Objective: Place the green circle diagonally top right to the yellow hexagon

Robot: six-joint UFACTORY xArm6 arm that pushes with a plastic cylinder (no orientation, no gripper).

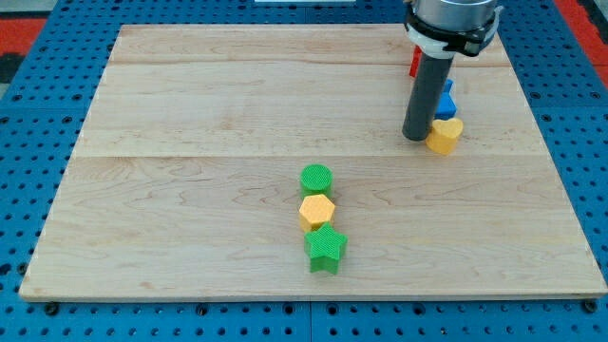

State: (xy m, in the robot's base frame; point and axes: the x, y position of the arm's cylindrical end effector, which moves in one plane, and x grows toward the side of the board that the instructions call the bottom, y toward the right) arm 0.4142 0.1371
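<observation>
The green circle (316,179) stands near the board's middle, touching the top of the yellow hexagon (316,211). A green star (326,249) touches the hexagon from below, so the three form a short column. My tip (416,138) rests on the board far to the upper right of them, right beside the left edge of a yellow heart (445,136). The tip is well apart from the green circle.
A blue block (446,100) sits just above the yellow heart, partly hidden by the rod. A red block (415,62) peeks out behind the rod near the board's top edge. The wooden board (190,190) lies on a blue perforated table.
</observation>
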